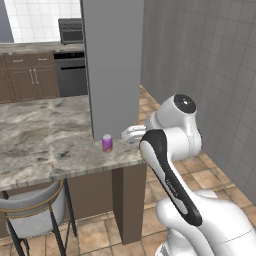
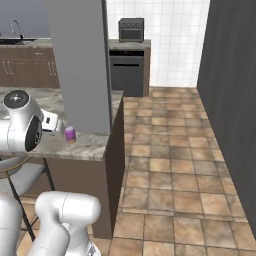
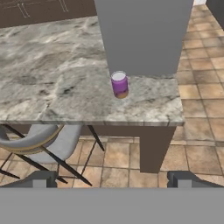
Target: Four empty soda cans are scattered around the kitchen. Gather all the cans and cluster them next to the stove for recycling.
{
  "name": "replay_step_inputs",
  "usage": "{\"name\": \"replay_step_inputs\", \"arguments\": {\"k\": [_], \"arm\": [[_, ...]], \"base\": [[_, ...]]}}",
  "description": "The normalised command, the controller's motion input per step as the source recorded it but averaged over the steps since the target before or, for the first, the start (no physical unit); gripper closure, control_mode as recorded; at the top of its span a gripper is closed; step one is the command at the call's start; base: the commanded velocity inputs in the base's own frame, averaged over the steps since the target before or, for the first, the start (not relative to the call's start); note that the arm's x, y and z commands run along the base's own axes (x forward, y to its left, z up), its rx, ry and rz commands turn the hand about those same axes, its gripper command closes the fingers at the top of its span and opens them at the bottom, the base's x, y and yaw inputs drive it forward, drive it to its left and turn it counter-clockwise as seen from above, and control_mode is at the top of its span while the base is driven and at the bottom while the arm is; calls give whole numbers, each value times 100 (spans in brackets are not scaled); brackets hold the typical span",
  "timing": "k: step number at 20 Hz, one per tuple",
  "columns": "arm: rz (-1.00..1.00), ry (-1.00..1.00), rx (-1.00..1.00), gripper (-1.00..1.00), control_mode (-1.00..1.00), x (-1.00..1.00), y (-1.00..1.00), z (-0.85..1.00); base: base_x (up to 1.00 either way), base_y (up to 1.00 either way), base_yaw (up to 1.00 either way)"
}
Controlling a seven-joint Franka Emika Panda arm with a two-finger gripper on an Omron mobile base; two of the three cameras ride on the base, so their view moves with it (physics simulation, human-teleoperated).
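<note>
End effector (image 3: pixel 112 179) wide open, empty, short of purple can (image 3: pixel 119 85).

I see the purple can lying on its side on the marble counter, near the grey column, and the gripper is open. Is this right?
Not quite. The purple can stands upright, not on its side; the hand view shows its round top facing up. It is on the marble counter near the grey column, and the gripper is open.

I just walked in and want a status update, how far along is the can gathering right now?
Early, by the look of it. No cans sit clustered anywhere in view. The gripper is open and empty, aimed at a pink-purple can standing upright on the marble counter beside the grey pillar. Left: grasp it, carry it to the stove, and find the others.
</note>
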Motion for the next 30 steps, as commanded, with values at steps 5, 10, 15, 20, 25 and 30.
{"name": "replay_step_inputs", "arguments": {"k": [5,10,15,20,25,30], "arm": [[0,7,-3,-100,-100,22,17,0],[0,5,0,-100,-100,27,1,-9],[0,3,0,-100,-100,28,0,-31],[0,0,-1,-100,-100,30,0,-22],[0,0,-5,-100,-100,34,0,-13],[0,0,-11,-100,-100,25,3,-12]], "base": [[0,0,0],[0,0,0],[0,0,0],[0,0,0],[0,0,0],[0,0,0]]}}
